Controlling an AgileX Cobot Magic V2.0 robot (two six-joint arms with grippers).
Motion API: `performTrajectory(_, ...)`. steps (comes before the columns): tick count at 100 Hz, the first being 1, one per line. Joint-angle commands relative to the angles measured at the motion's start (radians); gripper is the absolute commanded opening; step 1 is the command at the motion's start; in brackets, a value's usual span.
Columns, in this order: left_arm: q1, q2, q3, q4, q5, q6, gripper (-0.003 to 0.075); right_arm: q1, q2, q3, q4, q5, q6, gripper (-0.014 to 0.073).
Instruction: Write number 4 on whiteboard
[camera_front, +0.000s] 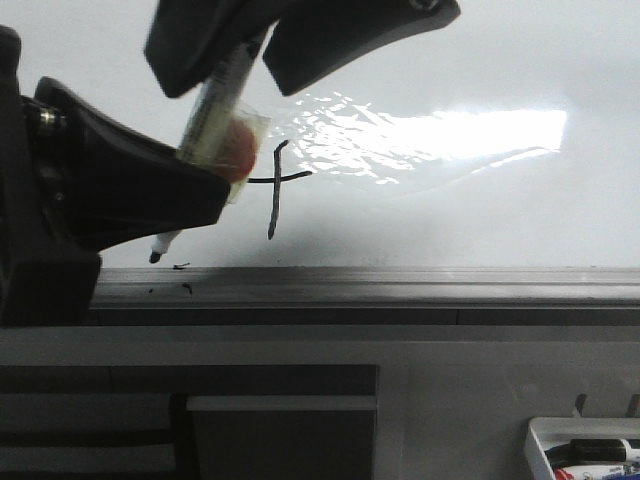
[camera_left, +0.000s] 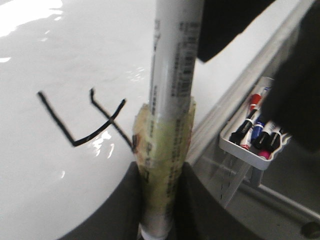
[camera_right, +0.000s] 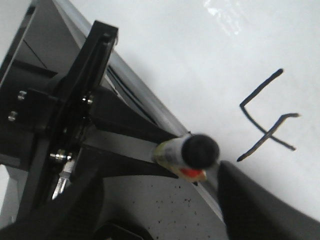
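The number 4 (camera_front: 274, 190) is drawn in thin black lines on the whiteboard (camera_front: 470, 200). It shows whole in the left wrist view (camera_left: 82, 125) and the right wrist view (camera_right: 267, 117). My left gripper (camera_front: 215, 165) is shut on a white marker pen (camera_front: 212, 115) wrapped in yellowish tape. The pen is tilted, with its tip just above the grey ledge (camera_front: 400, 285), to the left of the 4 and off its strokes. My right gripper (camera_front: 265, 50) is open, its fingers on either side of the pen's upper end (camera_right: 197, 150) without closing on it.
A small white tray of markers (camera_front: 585, 450) hangs below the ledge at the lower right, and also shows in the left wrist view (camera_left: 255, 135). Tiny black smudges (camera_front: 185, 288) dot the ledge. Bright glare (camera_front: 430, 135) lies across the board, right of the 4.
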Motion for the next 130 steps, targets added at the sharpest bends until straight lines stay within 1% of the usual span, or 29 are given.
performTrajectory(1, 0.015, -0.043, -0.031, -0.195, -0.025, -0.015, -0.0020, -0.040, -0.039, -0.035, -0.005, -0.096, -0.010, 0.0545)
performTrajectory(13, 0.070, -0.069, -0.037, -0.479, 0.026, -0.015, -0.0020, -0.082, -0.046, -0.035, -0.005, -0.080, -0.010, 0.0545)
performTrajectory(17, 0.093, -0.068, -0.037, -0.513, 0.041, -0.015, -0.0020, -0.085, -0.048, -0.035, -0.005, -0.077, -0.010, 0.0545)
performTrajectory(25, 0.151, -0.068, -0.050, -0.517, 0.106, -0.015, -0.0020, -0.085, -0.048, -0.035, -0.005, -0.074, -0.010, 0.0545)
performTrajectory(26, 0.159, -0.068, -0.055, -0.517, 0.138, -0.015, -0.0020, -0.085, -0.048, -0.035, -0.005, -0.074, -0.010, 0.0545)
performTrajectory(37, 0.208, -0.068, -0.105, -0.548, 0.287, -0.015, -0.0020, -0.085, -0.048, -0.035, -0.005, -0.074, -0.010, 0.0545)
performTrajectory(44, 0.230, -0.068, -0.134, -0.555, 0.335, -0.015, -0.0020, -0.085, -0.048, -0.035, -0.005, -0.074, -0.010, 0.0545)
performTrajectory(62, 0.236, -0.068, -0.166, -0.555, 0.352, -0.015, -0.0020, -0.085, -0.048, -0.035, -0.005, -0.074, -0.010, 0.0545)
performTrajectory(76, 0.236, -0.064, -0.168, -0.589, 0.359, -0.015, -0.0020, -0.085, -0.048, -0.035, -0.005, -0.074, -0.010, 0.0545)
performTrajectory(94, 0.235, -0.021, -0.170, -0.616, 0.357, -0.015, -0.0020, -0.085, -0.048, -0.035, -0.005, -0.074, -0.010, 0.0545)
performTrajectory(123, 0.235, 0.038, -0.230, -0.617, 0.355, -0.015, -0.0019, -0.085, -0.048, -0.035, -0.005, -0.072, -0.010, 0.0545)
performTrajectory(130, 0.235, 0.038, -0.234, -0.615, 0.355, -0.015, 0.0012, -0.085, -0.048, -0.035, -0.005, -0.070, -0.010, 0.0545)
